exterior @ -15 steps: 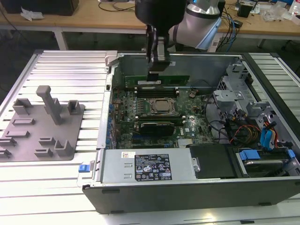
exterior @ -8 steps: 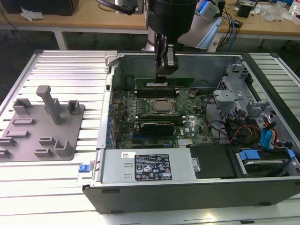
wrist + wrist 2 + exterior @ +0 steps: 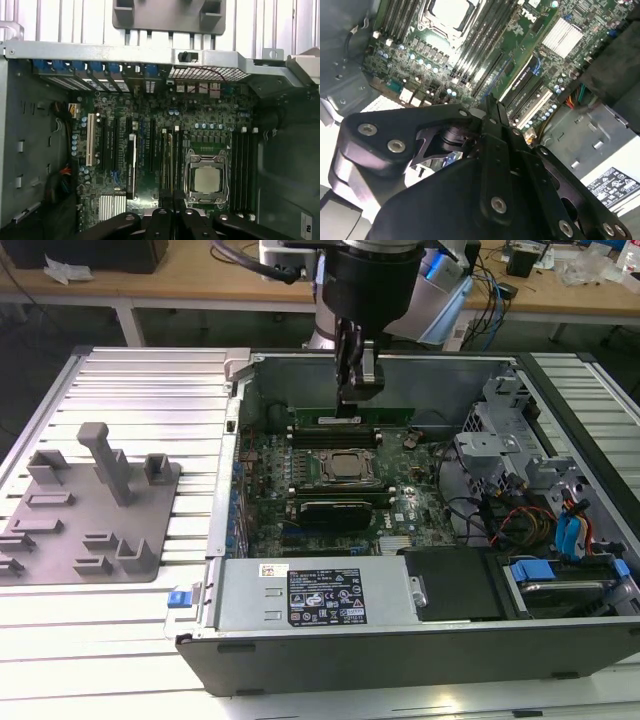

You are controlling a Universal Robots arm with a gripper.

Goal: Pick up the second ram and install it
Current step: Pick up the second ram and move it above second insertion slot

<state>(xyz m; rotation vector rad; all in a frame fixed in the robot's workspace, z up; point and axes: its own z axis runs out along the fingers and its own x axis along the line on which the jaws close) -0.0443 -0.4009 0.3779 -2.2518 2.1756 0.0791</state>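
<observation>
you see the gripper [image 3: 351,403] at upper centre of the exterior view, fingers closed on the ram [image 3: 385,417], which stands on edge just above the processor [image 3: 345,466].

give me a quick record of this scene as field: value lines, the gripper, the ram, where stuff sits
setting: open computer case on a slatted table
second ram: green stick on edge at a slot, on the processor's far side in the exterior view
gripper: fingers together, closed on the stick's top edge
contact: the fingers touch the stick
processor: silver, in its socket mid-board
grey tray: outside the case, at the exterior view's left
</observation>
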